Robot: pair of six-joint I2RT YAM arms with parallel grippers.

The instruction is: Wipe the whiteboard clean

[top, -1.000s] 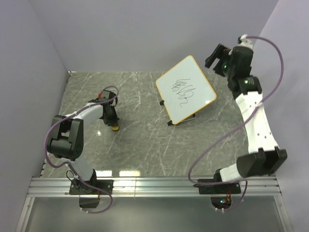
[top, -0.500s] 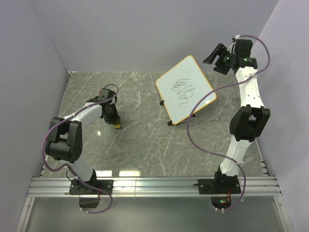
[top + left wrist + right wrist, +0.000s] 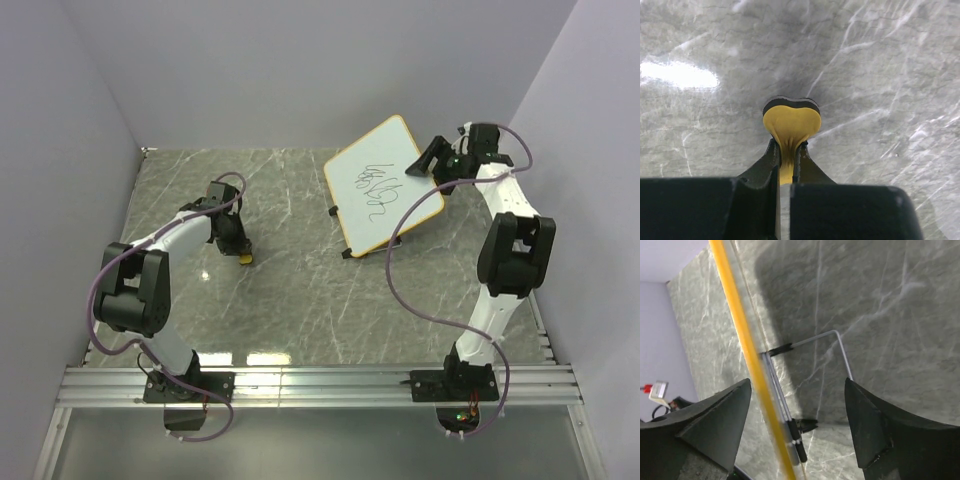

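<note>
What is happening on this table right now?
The left gripper is shut on a yellow eraser, low on the left side of the table. The right gripper is open at the far edge of the whiteboard, with the orange frame between its fingers but not gripped. The black scribbles are not yet wiped.

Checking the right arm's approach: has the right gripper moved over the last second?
Yes. The right gripper has dropped away from the back wall toward the near side, and now sits at the whiteboard's far-right edge.
</note>
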